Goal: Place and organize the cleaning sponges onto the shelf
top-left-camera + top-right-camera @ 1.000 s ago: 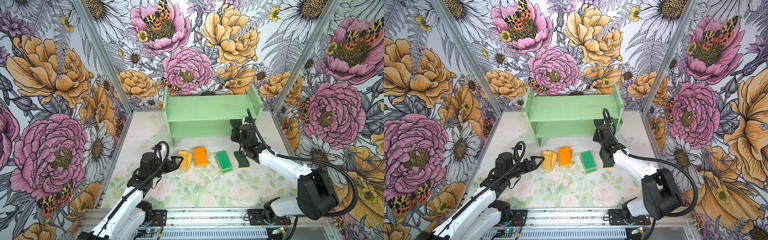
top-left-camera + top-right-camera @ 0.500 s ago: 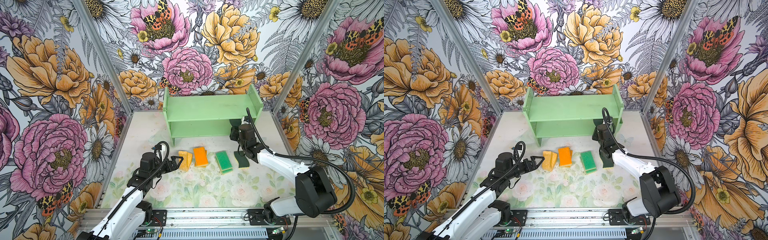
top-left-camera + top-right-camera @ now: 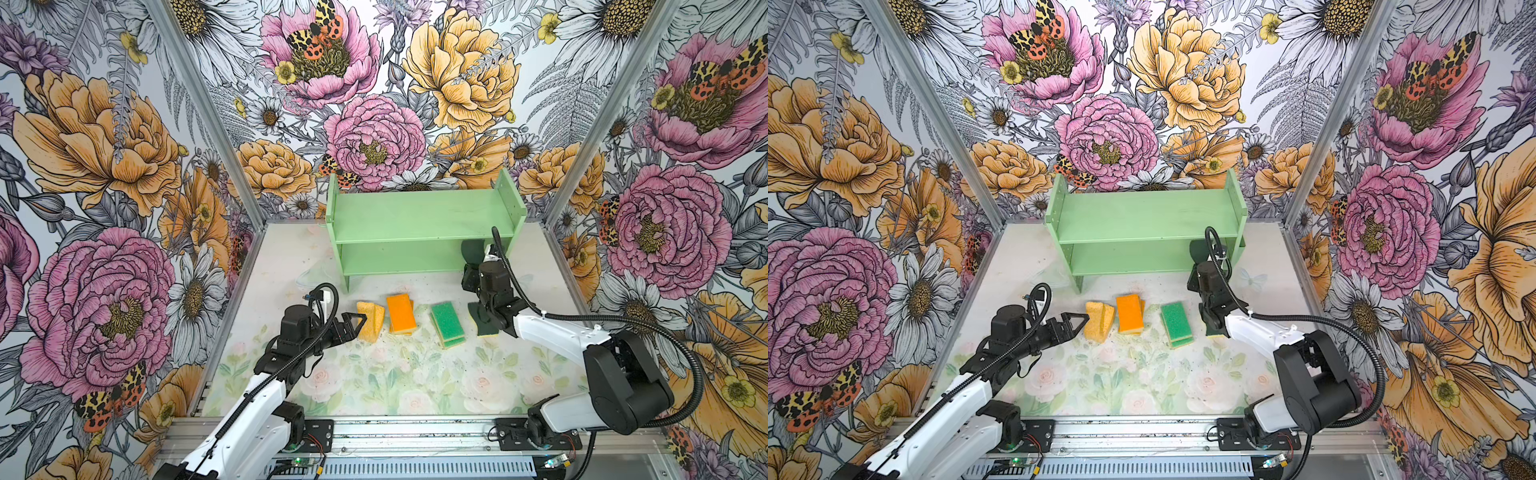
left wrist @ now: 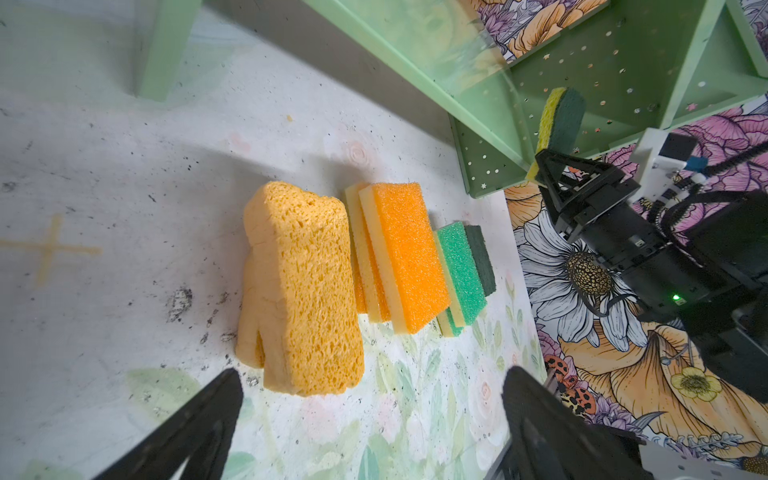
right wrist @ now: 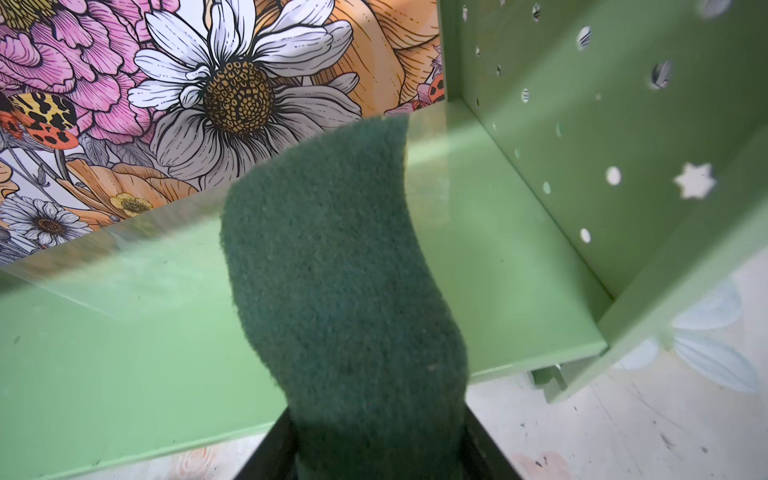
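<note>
The pale green shelf (image 3: 424, 224) stands at the back, both tiers bare. My right gripper (image 5: 378, 449) is shut on a wavy dark-green-topped sponge (image 5: 340, 270), held flat over the right end of the lower tier (image 3: 471, 251), near the side panel. On the table lie a porous yellow sponge (image 3: 371, 321), a stack of orange-topped sponges (image 3: 401, 318), a green-topped stack (image 3: 446, 324) and another dark green sponge (image 3: 484, 324), partly under the right arm. My left gripper (image 3: 357, 324) is open, just left of the yellow sponge (image 4: 303, 291), nothing between its fingers.
Floral walls close the cell on three sides. The shelf's right side panel (image 5: 623, 145) is perforated and stands close beside the held sponge. A metal rail (image 3: 395, 432) with both arm bases runs along the front edge.
The right arm has shifted very slightly, still holding the dark green sponge at the shelf's lower tier. The left arm has not moved.
</note>
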Tool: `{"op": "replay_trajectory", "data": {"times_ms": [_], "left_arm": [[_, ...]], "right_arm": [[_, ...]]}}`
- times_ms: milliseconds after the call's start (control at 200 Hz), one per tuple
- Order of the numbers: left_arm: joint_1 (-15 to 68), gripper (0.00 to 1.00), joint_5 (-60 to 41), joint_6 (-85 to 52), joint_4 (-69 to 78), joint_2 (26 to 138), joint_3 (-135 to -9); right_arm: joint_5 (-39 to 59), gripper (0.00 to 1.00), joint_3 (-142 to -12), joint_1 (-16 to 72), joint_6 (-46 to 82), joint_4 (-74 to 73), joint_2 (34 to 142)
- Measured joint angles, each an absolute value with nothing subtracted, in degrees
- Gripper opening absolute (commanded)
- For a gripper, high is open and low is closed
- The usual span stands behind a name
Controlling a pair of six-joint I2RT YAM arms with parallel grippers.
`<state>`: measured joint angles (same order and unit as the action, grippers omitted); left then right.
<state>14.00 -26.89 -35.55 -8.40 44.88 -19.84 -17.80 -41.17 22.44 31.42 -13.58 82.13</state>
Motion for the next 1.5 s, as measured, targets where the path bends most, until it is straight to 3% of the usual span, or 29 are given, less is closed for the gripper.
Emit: {"op": "replay_trajectory", "data": {"times_ms": [1501], "left_arm": [[14.0, 0.99, -26.9, -35.4, -9.1, 44.2, -19.8]], "right_arm": [[-19.6, 0.5, -39.6, 22.6, 30.6, -30.6, 88.9]]}}
